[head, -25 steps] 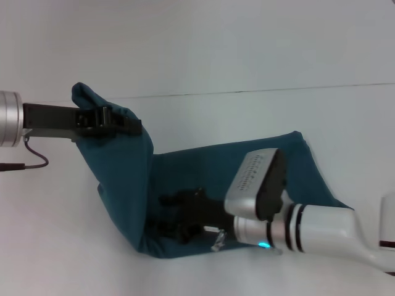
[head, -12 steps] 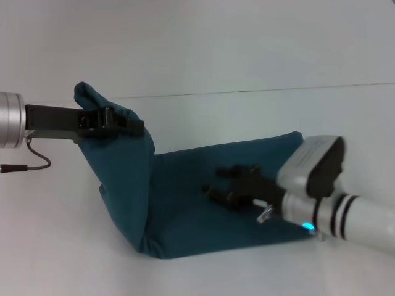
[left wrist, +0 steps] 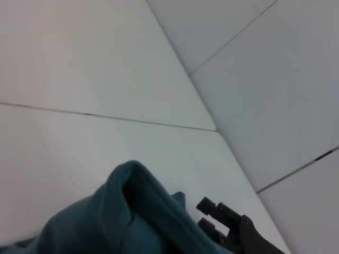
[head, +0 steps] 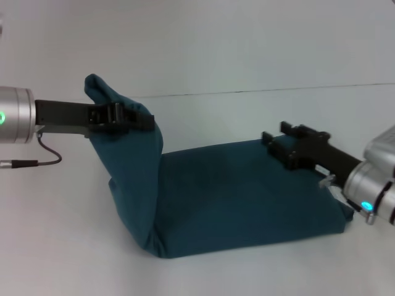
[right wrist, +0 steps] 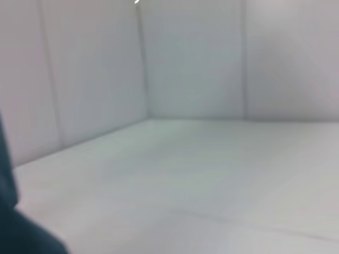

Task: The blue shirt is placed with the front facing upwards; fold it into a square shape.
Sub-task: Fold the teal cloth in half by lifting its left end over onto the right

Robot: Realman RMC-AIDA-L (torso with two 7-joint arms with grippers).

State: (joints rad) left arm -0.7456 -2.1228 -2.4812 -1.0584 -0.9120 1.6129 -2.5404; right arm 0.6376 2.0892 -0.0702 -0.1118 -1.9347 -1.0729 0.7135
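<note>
Blue shirt [head: 234,197]: folded strip lying mid-tabletop [head: 247,49], its left end lifted upright.
Left claw [head: 133,117]: clenched on the shirt's raised left end.
Right claw [head: 278,140]: over the shirt's far right corner, released, fingers apart.

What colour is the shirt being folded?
Dark teal-blue cotton shirt, plain here; clearest in the head view.

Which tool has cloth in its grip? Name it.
The left tool: it is shut on a raised end of the blue shirt. The right tool hovers at the shirt's far right corner, holding nothing.
</note>
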